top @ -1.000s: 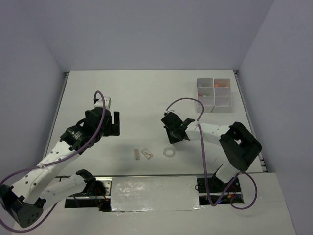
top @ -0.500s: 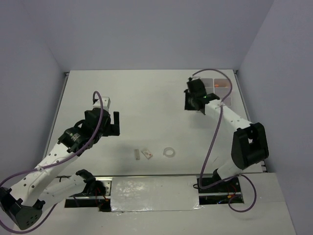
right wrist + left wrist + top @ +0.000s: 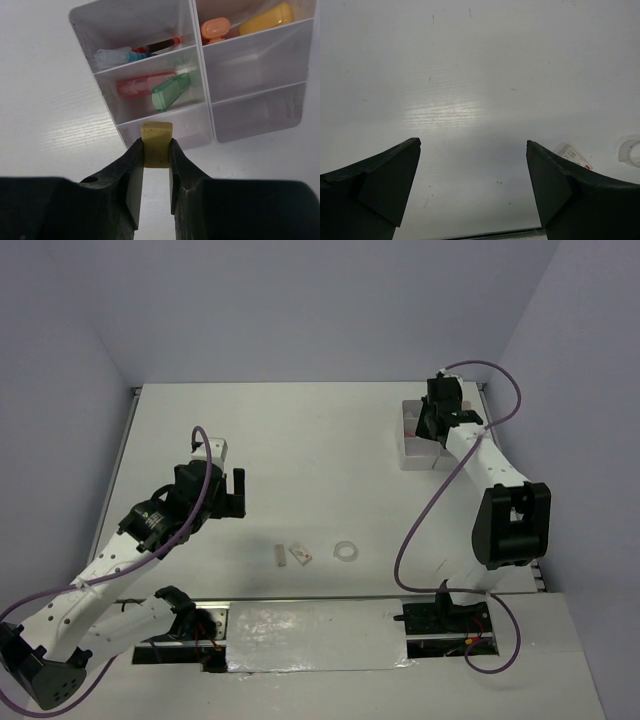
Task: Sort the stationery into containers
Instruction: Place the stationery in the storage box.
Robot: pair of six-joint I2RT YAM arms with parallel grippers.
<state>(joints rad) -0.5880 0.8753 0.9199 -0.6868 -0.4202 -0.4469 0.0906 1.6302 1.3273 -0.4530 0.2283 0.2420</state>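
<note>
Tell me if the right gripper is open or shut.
Shut. In the wrist view the right gripper pinches a yellowish eraser between its jaws, above the tray edge.

Tape ring (image 3: 631,150) half off left-wrist view's right edge

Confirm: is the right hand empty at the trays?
No, the right hand is shut on a small yellowish eraser, poised at the near edge of the white trays.
</note>
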